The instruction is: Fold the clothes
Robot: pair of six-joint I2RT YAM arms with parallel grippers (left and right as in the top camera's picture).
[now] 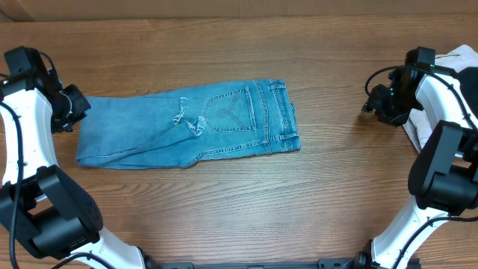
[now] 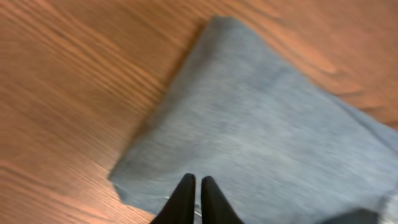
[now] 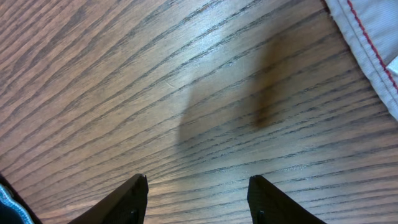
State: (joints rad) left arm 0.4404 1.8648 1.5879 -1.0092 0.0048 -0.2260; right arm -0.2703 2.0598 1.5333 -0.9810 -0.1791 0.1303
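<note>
Wood-grain table [image 1: 224,217] shows bare nearest the arm bases, on the robot's side of the jeans [image 1: 187,127]. The light-blue denim jeans lie flat near the middle, slightly toward the robot's left, as a long band. The waistband is at their right end and a stitched back pocket faces up. Frayed threads sit beside the pocket, so the legs appear already doubled back, leaving a soft folded edge at the left end. The left gripper [image 1: 73,110] hangs at that left end; its wrist view is blurred, but the two black tips are clenched together high above the denim corner, with no cloth visible between them. The right gripper [image 3: 198,183] is well apart from the jeans, off their right end, jaws released and wide over bare wood. Beyond it, farther right of the jeans, a white garment [image 1: 452,58] with red stitching lies at the table's edge. The fold seems partly done, between grasps. A likely next move is to part the left jaws, pinch the folded left end, and carry it toward the waistband, keeping the layers aligned.
</note>
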